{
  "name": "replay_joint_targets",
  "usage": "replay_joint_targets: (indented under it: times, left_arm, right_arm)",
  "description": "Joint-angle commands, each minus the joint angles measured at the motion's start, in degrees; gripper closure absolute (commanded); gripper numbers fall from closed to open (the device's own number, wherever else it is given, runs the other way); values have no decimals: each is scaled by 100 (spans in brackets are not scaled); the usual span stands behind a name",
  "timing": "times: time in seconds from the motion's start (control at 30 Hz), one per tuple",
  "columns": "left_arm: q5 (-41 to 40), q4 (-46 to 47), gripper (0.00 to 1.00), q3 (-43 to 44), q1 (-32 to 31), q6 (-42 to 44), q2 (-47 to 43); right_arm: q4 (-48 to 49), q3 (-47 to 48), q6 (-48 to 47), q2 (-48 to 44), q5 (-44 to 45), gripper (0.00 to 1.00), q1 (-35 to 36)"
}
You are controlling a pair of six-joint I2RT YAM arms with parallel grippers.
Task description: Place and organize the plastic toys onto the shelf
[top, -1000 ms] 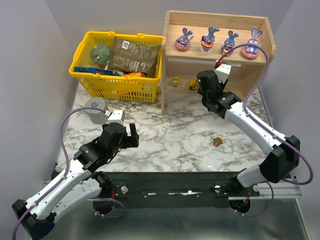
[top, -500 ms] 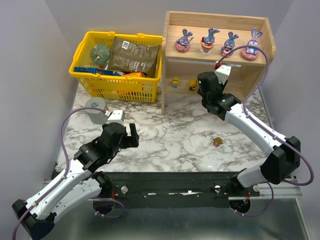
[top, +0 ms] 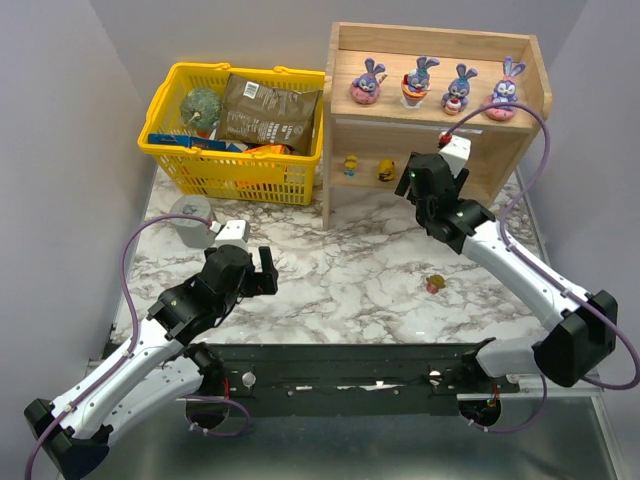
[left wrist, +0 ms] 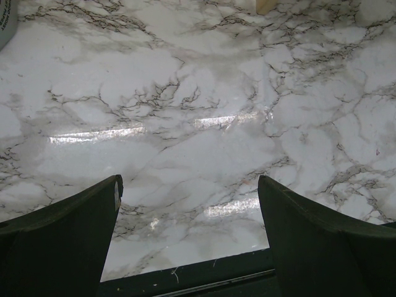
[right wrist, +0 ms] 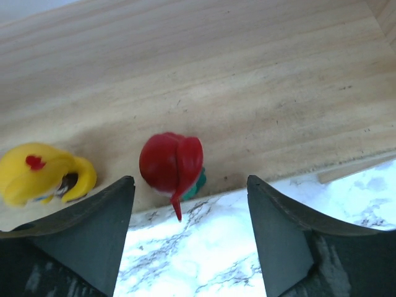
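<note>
The right fingers, wide, are opening around the red toy on the shelf; left fingers wide, unmoved.

The counter is white and marble-patterned with grey and brown veining, and it fills the middle of the overhead view; three plain, pale lilac-grey walls close it in: a left wall, a back wall and a right wall; along the counter's near edge lies a dark plate, and below that a brushed metal surface; the light is even and soft; in the left wrist view, pale streaks of glare lie across the glossy counter.
</note>
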Motion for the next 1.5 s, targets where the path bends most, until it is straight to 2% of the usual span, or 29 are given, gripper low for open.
replay_joint_targets:
  times: [0.0,0.13,0.33,0.43,0.53,0.57,0.67,0.87,1.47]
  left_arm:
    - [37,49,1,62,19,55,-14]
    - [28,40,1,62,19,55,-14]
    - [45,48,1,53,19,55,-23]
    - [54,49,1,62,19,55,-40]
    - [63,57,1,62,19,55,-40]
    - [63,57,1,62,19,55,-40]
    - [81,57,1,53,19,55,-40]
    - [63,57,1,44,19,55,-58]
    - [46,49,1,62,19,55,-31]
  right_arm:
    - [437,-351,-244,-488,-442,17,-37]
    - [490,-474,-306,-822,-644,16,-37]
    - [526,-746,-446,-1244,-1013,23,-37]
    - [526,-895,-517,-1420,-1022,36,-37]
    - [569,-1045,-482,-1596,-943,56,-37]
    - [570,-1054,-482,-1614,-943,66,-37]
    - [543,-1019,-508,-1544,-847,82,-37]
    - [209,-764,-342,-1043,-697,99,-37]
    - [244,-325,-359,-410,-715,99,-81]
